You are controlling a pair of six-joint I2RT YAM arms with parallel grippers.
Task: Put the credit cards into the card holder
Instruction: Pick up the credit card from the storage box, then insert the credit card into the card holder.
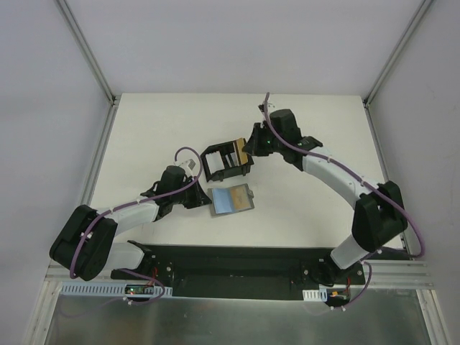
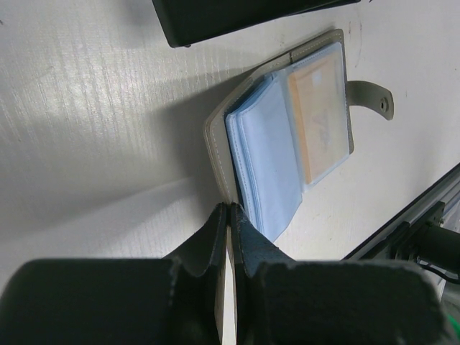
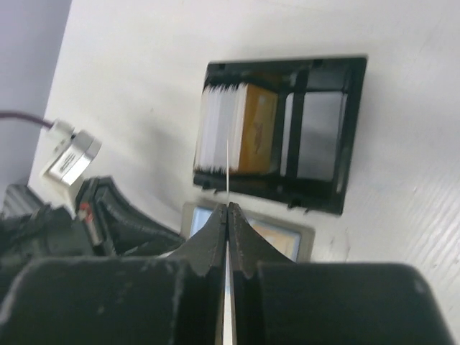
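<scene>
The grey card holder [image 1: 231, 200] lies open on the table, its pale blue sleeves [image 2: 266, 158] showing and an orange-tinted card [image 2: 320, 118] in its right pocket. My left gripper [image 2: 229, 207] is shut on the near edge of the holder's grey cover; it sits at the holder's left side [image 1: 201, 198]. My right gripper [image 3: 228, 206] is shut on a thin gold credit card [image 3: 227, 169], seen edge-on above the holder [image 3: 287, 233]. It hovers at the black tray's right end [image 1: 248, 149]. More credit cards [image 3: 219, 129], white ones and a gold one [image 3: 260, 129], stand in the tray.
The black divided tray [image 1: 213, 167] sits just behind the card holder, its other compartments [image 3: 320, 136] without cards. The left arm [image 3: 108, 215] lies close to the left of the holder. A black rail [image 1: 230, 262] runs along the near table edge.
</scene>
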